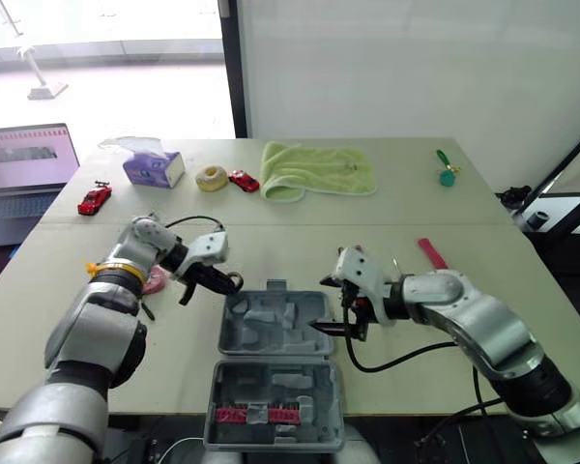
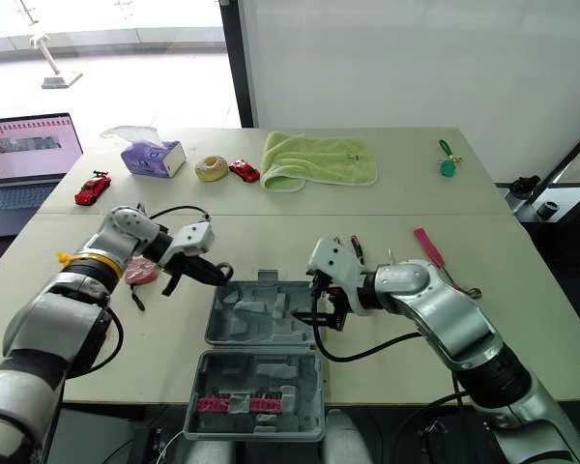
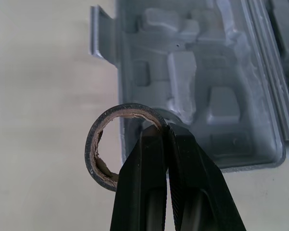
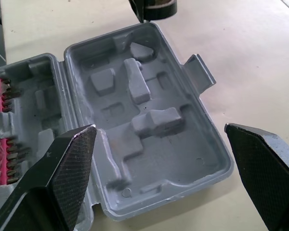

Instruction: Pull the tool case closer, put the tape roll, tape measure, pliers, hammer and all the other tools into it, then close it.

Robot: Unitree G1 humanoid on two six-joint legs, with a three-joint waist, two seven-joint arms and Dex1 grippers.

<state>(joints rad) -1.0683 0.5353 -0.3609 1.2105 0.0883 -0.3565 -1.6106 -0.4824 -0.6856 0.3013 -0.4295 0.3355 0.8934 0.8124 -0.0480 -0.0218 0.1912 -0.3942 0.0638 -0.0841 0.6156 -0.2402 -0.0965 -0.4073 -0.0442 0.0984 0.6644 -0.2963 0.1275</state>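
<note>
Table point(image 1: 406, 217) with open tool case point(image 1: 271, 331), towel point(image 1: 317, 170), tissue box point(image 1: 154, 167)

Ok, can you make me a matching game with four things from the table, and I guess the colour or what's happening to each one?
Things:
1. tape roll
2. tool case
3. towel
4. tissue box

Clues:
A. green
B. purple
C. lying open
D. pinched in the left gripper

Pairs: 1-D, 2-C, 3-A, 4-B

Probably an office or lab room: a wide pale beige surface point(image 1: 300, 242) beside a bright window point(image 1: 106, 58), an open grey laptop point(image 1: 27, 155) alongside, and a plain white wall panel point(image 1: 416, 68).
</note>
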